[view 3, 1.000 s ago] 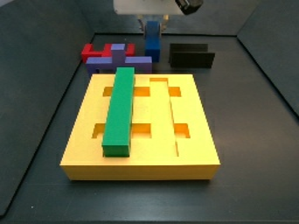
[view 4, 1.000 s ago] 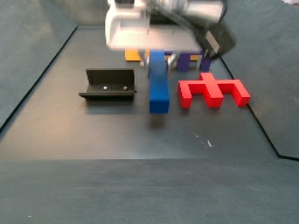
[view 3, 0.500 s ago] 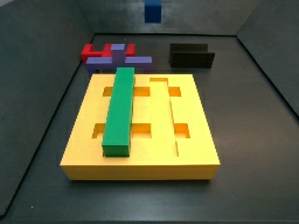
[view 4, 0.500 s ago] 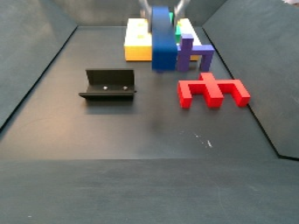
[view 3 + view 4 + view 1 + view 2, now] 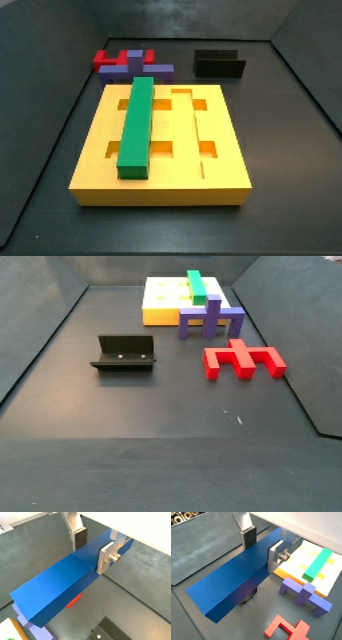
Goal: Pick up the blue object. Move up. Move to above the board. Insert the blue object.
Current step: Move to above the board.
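In both wrist views my gripper is shut on the blue object, a long navy bar clamped across its width between the silver fingers and hanging high above the floor. Neither the gripper nor the blue object shows in either side view. The board is a yellow-orange slab with grooves and square slots. It lies on the floor below and off to one side of the bar. A green bar lies in one of its long grooves.
Purple blocks sit beside the board's end. A red comb-shaped piece lies next to them. The fixture stands on the floor apart from the board. Dark walls ring the floor.
The gripper has risen with the blue object, from near the floor by the purple blocks up out of both side views.
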Robot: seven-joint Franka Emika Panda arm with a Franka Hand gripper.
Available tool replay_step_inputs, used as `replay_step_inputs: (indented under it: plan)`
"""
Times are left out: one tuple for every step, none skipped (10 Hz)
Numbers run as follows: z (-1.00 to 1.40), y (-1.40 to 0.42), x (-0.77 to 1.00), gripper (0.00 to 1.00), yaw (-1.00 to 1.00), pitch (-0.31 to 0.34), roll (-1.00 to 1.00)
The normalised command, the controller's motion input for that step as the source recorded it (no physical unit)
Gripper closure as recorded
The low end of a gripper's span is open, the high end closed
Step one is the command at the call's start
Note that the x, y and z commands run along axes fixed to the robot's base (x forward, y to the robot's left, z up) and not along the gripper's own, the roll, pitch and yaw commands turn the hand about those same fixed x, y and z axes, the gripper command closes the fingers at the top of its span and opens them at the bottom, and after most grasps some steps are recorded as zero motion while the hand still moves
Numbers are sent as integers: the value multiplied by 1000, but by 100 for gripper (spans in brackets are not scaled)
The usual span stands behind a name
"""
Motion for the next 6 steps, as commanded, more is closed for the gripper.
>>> replay_step_inputs:
  plan:
    - [189, 2, 22, 100, 2, 54, -12]
    - [201, -1400, -92, 100, -58, 340, 97]
    - [189, -1400, -91, 100, -36, 308, 122]
    - [196, -1400, -89, 100, -20, 234, 130]
    - [194, -1400, -76, 100, 0, 169, 33]
    - [200, -1400, -72, 100, 4, 150, 25]
